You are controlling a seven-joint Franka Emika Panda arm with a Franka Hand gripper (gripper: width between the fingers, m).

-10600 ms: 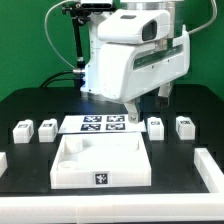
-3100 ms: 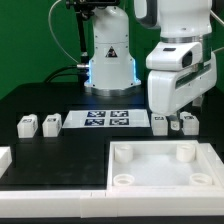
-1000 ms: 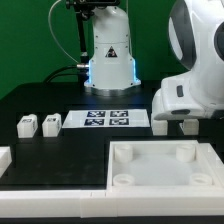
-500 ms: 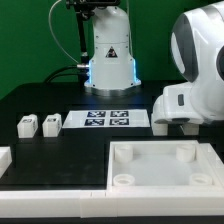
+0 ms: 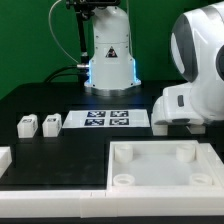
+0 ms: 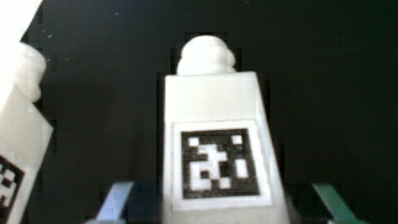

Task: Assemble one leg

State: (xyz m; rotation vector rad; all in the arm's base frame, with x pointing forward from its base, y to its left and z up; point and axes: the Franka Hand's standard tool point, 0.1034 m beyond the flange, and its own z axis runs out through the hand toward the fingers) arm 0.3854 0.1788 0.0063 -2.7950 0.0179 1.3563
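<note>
In the wrist view a white leg [image 6: 217,130] with a black-and-white tag lies between my fingers, its rounded peg end pointing away. My gripper [image 6: 222,205] is closed on the leg. One finger [image 6: 121,200] stands on each side of the leg. A second leg [image 6: 18,120] lies beside it at the picture's edge. In the exterior view the arm's white body [image 5: 190,100] is low at the right and hides the gripper and these legs. Two more legs [image 5: 27,125] [image 5: 49,123] stand at the left.
The marker board [image 5: 105,120] lies at the middle back of the black table. The large white tray [image 5: 150,185] with round corner sockets fills the front right. A white piece [image 5: 3,157] shows at the left edge.
The arm has come down over the right-hand legs since 3.1 s ago. The tray lies further front right than 10.6 s ago. The gripped leg has moved a little to the right in the last half second.
</note>
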